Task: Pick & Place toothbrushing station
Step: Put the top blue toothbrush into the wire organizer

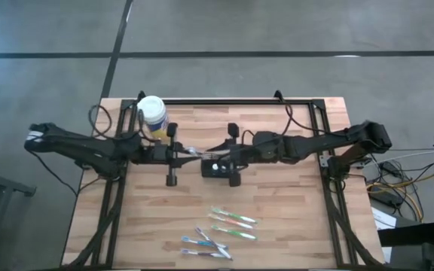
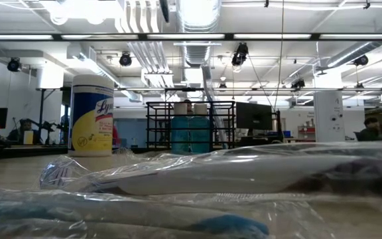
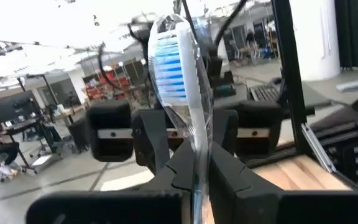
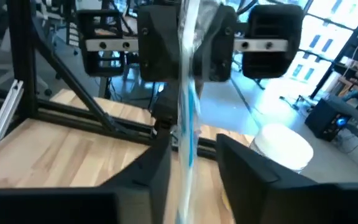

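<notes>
A light wooden desk (image 1: pixel 277 226) inside a black frame, grey floor all round it, and both arms meeting at the middle. The left hand (image 3: pixel 197 180) is clamped tight on a wrapped toothbrush (image 3: pixel 178 74), blue and white bristles standing up above its fingers. Opposite it, the right hand (image 4: pixel 188 155) has its fingers parted, the same wrapped brush running down between them; whether they touch it cannot be told. From above, the brush (image 1: pixel 200 153) bridges the two hands, the left hand (image 1: pixel 181 153) on one end, the right hand (image 1: pixel 215 156) at the other.

Just beside and partly beneath the right hand sits the toothbrushing station (image 1: pixel 218 170), the small black caddy, at the desk's centre. Behind the left arm stands the white-lidded yellow tub (image 1: pixel 151 114), upright. Nearer the front edge lie six more wrapped toothbrushes (image 1: pixel 221 229), loosely scattered, well apart from the caddy.
</notes>
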Motion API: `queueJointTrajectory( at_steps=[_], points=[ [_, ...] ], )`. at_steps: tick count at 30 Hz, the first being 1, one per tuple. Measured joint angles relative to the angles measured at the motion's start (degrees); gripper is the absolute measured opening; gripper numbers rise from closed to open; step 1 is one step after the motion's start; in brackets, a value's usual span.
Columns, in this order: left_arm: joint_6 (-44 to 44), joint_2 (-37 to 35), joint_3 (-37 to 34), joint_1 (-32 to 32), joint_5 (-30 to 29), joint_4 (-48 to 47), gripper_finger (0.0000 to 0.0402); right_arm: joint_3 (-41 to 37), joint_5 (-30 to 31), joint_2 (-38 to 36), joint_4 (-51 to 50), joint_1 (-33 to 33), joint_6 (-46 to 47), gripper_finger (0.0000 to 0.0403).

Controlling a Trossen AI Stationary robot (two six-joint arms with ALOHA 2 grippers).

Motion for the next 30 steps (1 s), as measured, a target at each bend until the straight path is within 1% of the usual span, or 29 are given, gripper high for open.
queueJointTrajectory(
  at_steps=[2,5,8,10,12,14,18,21,22,25,30],
  points=[
    [-0.08,-2.12,0.02,0.00,0.02,-2.15,0.0021,-0.02,0.02,-1.35,-0.39,0.00,0.19,0.0153],
    [-0.54,-5.01,0.00,0.00,0.04,-5.56,0.0021,-0.02,0.00,-4.14,-2.12,0.00,0.95,0.0179],
    [-1.70,-7.93,-0.60,0.00,0.02,-8.18,0.0021,-0.02,0.01,-7.43,-5.30,0.00,1.11,0.0191],
    [-2.52,-9.58,-1.97,0.00,-0.74,-9.19,0.0021,-0.03,0.02,-9.97,-7.45,0.00,1.73,0.0190],
    [-3.30,-11.04,-4.31,0.00,-1.35,-9.37,0.0021,-0.07,0.02,-12.90,-9.61,0.00,2.35,0.0178],
    [-3.60,-12.27,-7.18,0.02,-1.73,-7.84,0.0021,-0.86,-0.04,-16.32,-11.81,0.02,2.26,0.0155],
    [-4.67,-13.25,-14.06,0.40,-2.54,0.16,0.0021,-6.11,-1.62,-23.19,-9.77,0.00,3.61,0.0084],
    [-5.79,-12.22,-19.15,1.34,-3.04,6.60,0.0021,-11.52,-1.66,-28.78,-9.01,0.00,4.08,0.0026],
    [-6.10,-11.68,-20.48,1.72,-3.58,8.65,0.0021,-13.49,-1.64,-30.54,-8.87,0.00,4.03,0.0018],
    [-6.97,-9.18,-23.12,3.28,-4.03,13.89,0.0021,-20.51,-1.67,-34.84,-5.66,0.02,4.24,0.0013],
    [-7.69,-3.60,-23.31,6.04,-4.06,16.71,0.0021,-32.41,-2.22,-39.58,5.52,0.61,4.78,0.0009]
  ],
)
